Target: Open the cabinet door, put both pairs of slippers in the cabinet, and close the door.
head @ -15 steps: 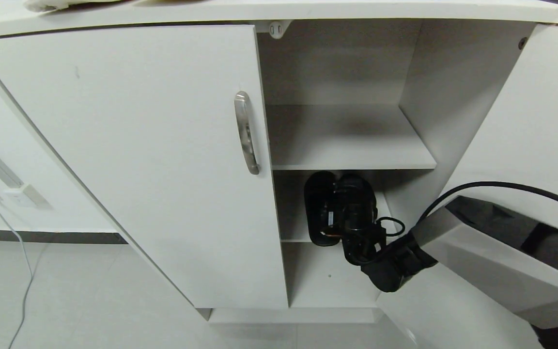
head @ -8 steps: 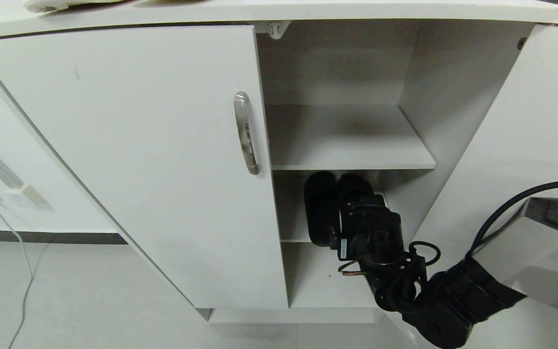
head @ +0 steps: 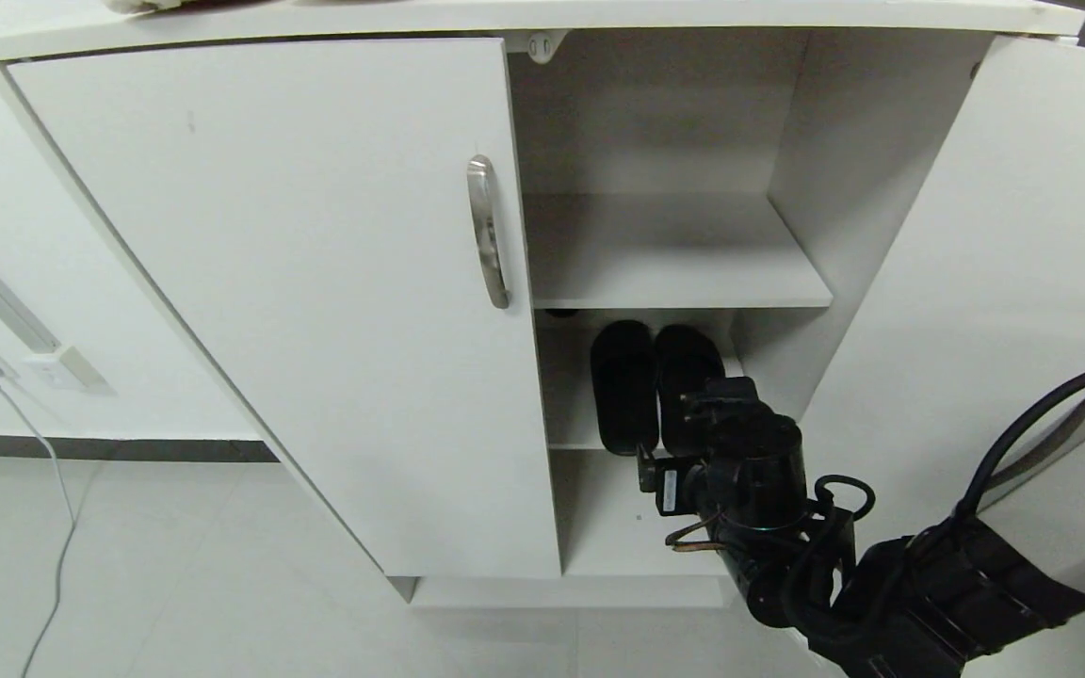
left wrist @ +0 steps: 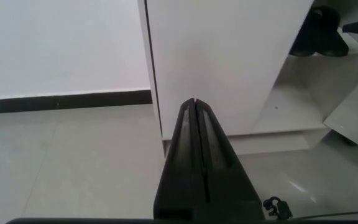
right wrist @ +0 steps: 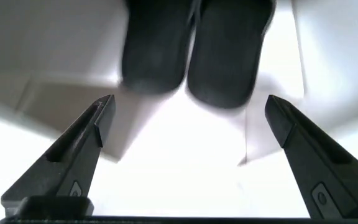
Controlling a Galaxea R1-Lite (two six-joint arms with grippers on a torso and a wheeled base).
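Right fingers [right wrist: 73,149] spread facing black slippers [right wrist: 229,56], left fingers [left wrist: 211,146] pressed together over floor [left wrist: 67,168]

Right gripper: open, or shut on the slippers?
Open. The right gripper has its fingers wide apart, nothing between them; the black slippers lie beyond the tips on a cabinet shelf.

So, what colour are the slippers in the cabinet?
The slippers are plain black, best seen in the head view.
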